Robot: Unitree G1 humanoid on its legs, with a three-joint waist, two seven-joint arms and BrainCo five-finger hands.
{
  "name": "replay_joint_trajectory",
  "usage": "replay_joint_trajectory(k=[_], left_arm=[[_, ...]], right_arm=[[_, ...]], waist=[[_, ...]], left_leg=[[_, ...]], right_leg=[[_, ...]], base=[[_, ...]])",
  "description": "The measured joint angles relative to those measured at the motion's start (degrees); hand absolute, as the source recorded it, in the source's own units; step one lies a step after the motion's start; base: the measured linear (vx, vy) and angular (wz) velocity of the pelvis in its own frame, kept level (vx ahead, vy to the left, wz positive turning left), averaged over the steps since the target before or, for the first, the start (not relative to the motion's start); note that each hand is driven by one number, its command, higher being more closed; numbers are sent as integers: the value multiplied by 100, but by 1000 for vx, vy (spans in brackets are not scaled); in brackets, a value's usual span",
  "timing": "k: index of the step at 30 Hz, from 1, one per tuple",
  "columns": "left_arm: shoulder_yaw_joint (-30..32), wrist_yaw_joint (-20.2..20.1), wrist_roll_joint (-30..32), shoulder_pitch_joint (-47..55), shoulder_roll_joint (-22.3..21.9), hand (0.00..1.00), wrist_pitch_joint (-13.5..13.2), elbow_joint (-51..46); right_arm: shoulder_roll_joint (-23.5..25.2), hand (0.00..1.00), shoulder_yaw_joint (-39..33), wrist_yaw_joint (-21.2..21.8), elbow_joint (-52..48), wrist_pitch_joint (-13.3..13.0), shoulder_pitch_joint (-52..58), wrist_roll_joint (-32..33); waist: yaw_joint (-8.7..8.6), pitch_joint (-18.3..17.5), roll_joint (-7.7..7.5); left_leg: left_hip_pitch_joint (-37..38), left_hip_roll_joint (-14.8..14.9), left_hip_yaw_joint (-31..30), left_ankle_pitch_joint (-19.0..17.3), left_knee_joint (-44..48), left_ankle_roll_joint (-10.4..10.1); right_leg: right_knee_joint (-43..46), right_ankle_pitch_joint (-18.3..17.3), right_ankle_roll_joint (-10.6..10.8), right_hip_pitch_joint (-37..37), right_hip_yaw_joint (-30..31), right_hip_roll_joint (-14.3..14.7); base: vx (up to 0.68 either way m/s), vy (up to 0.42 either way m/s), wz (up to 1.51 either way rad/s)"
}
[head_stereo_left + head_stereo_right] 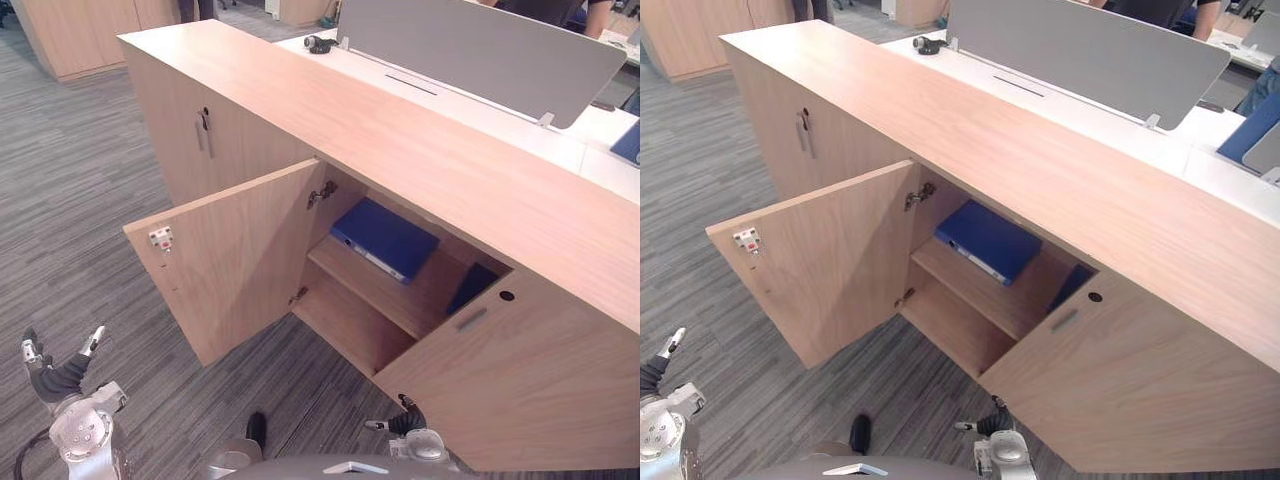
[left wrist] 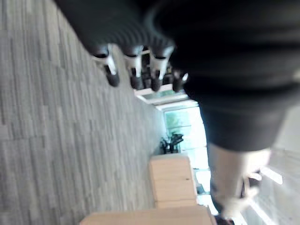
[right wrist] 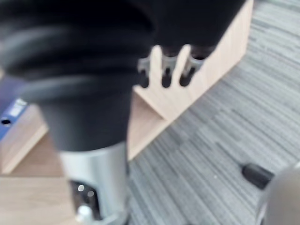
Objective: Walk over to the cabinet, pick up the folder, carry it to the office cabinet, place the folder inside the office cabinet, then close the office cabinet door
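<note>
A blue folder (image 1: 385, 240) lies flat on the upper shelf inside the low wooden office cabinet (image 1: 400, 130), label edge facing out; a strip of it also shows in the right wrist view (image 3: 9, 117). The cabinet's left door (image 1: 230, 260) swings wide open toward me, and the right door (image 1: 520, 390) is closed. My left hand (image 1: 60, 385) hangs low at the left over the carpet, fingers spread and empty. My right hand (image 1: 405, 425) is low in front of the right door, with relaxed fingers (image 3: 166, 70) holding nothing.
A second dark blue item (image 1: 472, 288) stands inside behind the right door. Behind the cabinet is a white desk with a grey divider panel (image 1: 480, 50) and a black object (image 1: 318, 44). A person (image 1: 560, 10) sits beyond. Another wooden cabinet (image 1: 70, 35) stands far left.
</note>
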Motion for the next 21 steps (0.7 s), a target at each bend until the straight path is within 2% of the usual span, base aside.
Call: replay_joint_trajectory(k=[7,10,11,12,15,21], left_arm=[[-225,-103,89,-458,595,0,60,759],[-292,-110,96,-634,1011,0,77,1132],[-308,-131,104,-672,1158,0,99,1227],[-394,-153,156,-755,1308,0,104,1353],[-521,-273,207,-879,1516,0,114,1451],[-1015,-437,310,-1193,1830,0,114,1859]], right_arm=[[-110,0,7,0,4,0,-48,-1],[-140,0,12,0,7,-1,-108,-1],[-168,0,11,0,8,-2,-131,-1],[-211,0,13,2,9,-2,-133,-1],[-302,0,14,2,9,-4,-146,-2],[-333,0,104,8,42,-9,-193,-6]], waist=[[-94,26,-9],[-124,50,-96],[-129,83,-65],[-133,55,-137],[-143,57,-137],[-229,94,-79]], left_leg=[[-36,-21,138,-109,0,-22],[15,-19,270,-185,1,-63],[24,-19,308,-224,1,-72],[48,-25,351,-265,1,-79],[65,-22,412,-324,1,-90],[242,183,524,-448,0,-149]], right_leg=[[-121,30,-49,-62,266,14],[-164,66,-3,-57,415,3],[-189,91,33,-55,452,6],[-181,110,54,-41,507,14],[-186,139,54,-53,590,15],[-158,468,-139,-3,738,209]], base=[[65,-14,-11],[103,-21,-21],[106,-27,-25],[116,-32,-21],[119,-22,-13],[79,-11,-12]])
